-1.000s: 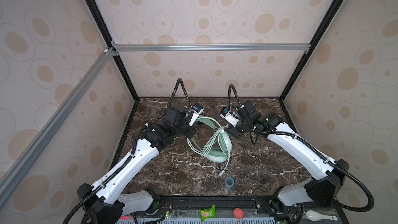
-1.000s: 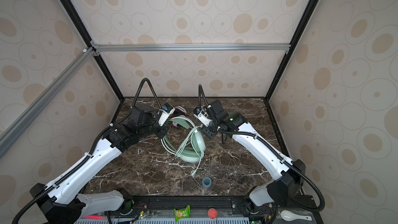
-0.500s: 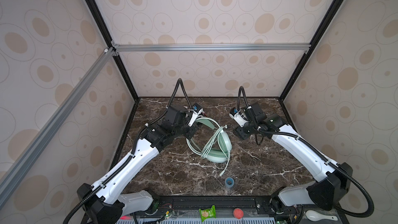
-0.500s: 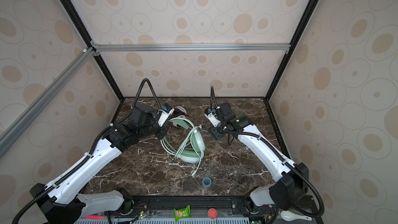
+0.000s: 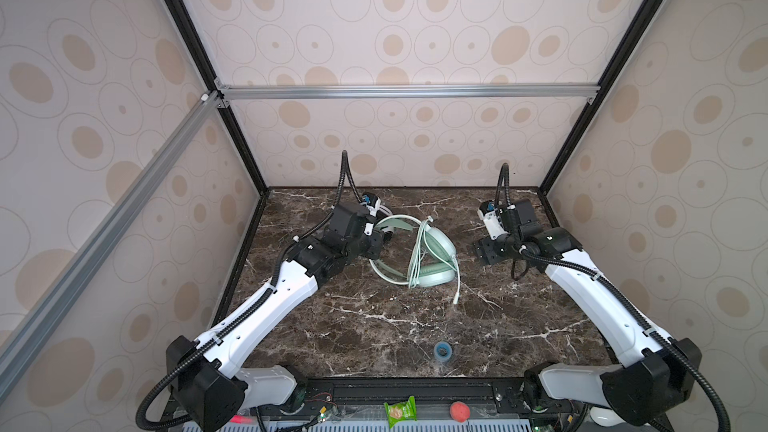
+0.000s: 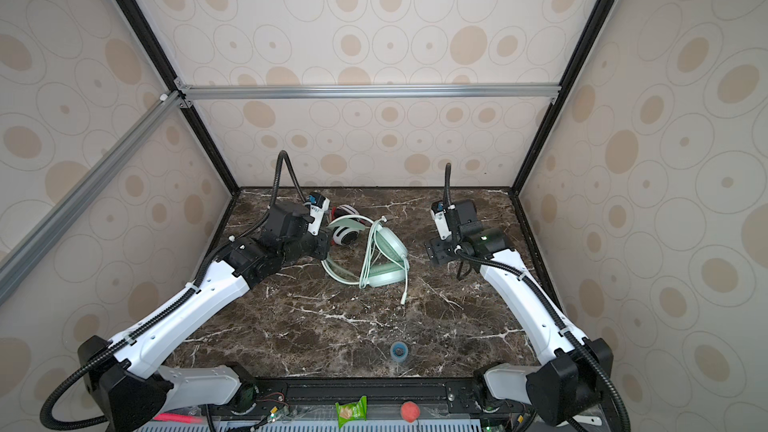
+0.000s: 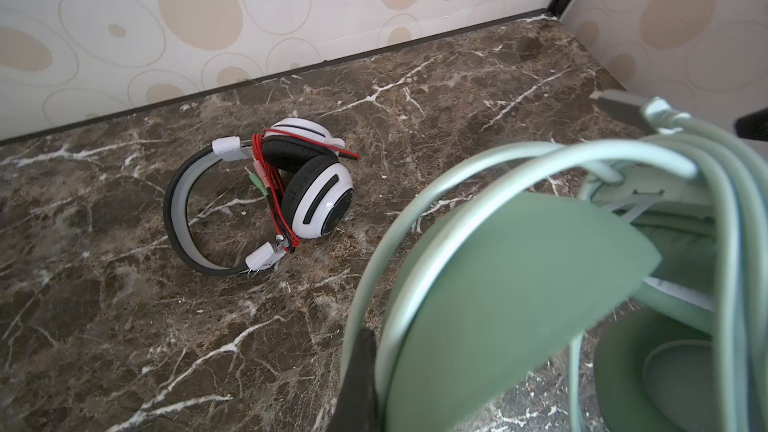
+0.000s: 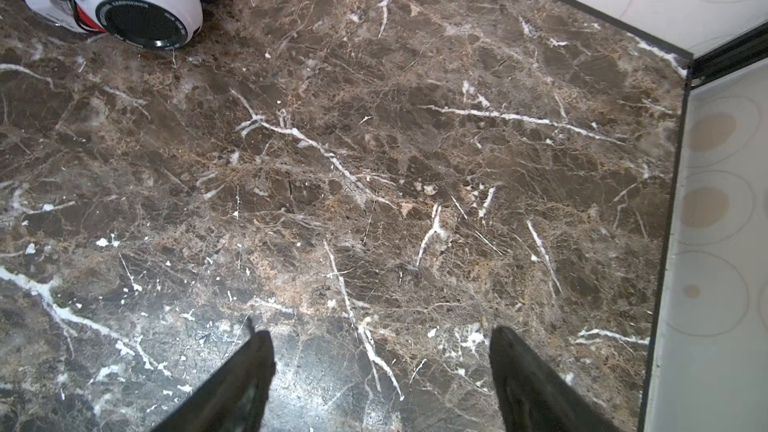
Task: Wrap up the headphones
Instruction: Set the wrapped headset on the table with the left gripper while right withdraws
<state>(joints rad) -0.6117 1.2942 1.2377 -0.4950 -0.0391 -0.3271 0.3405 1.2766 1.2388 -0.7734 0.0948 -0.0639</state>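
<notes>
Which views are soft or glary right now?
Left wrist: mint green headphones close to the lens are soft, white-and-black headphones sharp. Right wrist: crisp, with a pale sheen on the tabletop. Both top views: even light, no glare.

My left arm (image 5: 266, 313) reaches forward and inward, and the left gripper (image 5: 381, 239) is pinched tight on the band of the mint green headphones (image 5: 434, 261). My right arm (image 5: 598, 297) stretches toward the far right side with its wrist turned inward. The right gripper (image 8: 382, 371) has its jaws wide apart and holds nothing.
</notes>
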